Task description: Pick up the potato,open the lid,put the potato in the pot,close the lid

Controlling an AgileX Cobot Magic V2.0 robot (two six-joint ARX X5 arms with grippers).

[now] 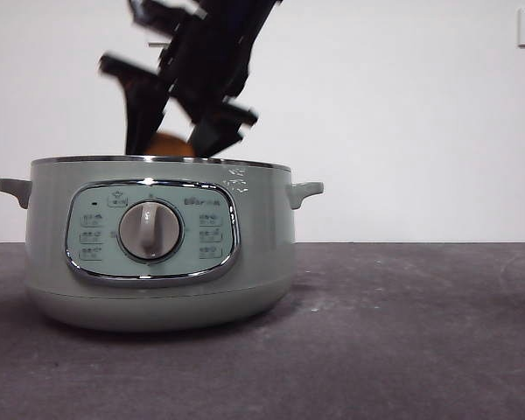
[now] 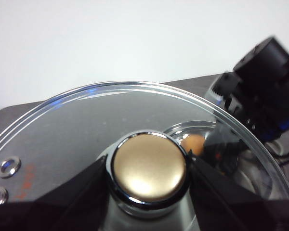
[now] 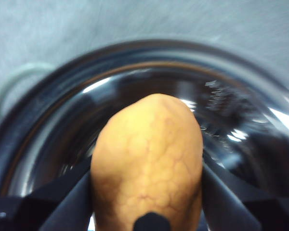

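Over the open pot (image 1: 157,262), the right gripper (image 1: 171,131) has its jaws pinching the potato (image 3: 148,163), just above the rim. Left gripper (image 2: 149,180) w/ jaws clamped on lid (image 2: 86,125) knob, held off the pot.

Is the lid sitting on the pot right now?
No: the left tool holds the lid by its knob, away from the pot, whose rim is uncovered.

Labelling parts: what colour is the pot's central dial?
Grey round dial on the pale sage-green pot; front view shows it best.
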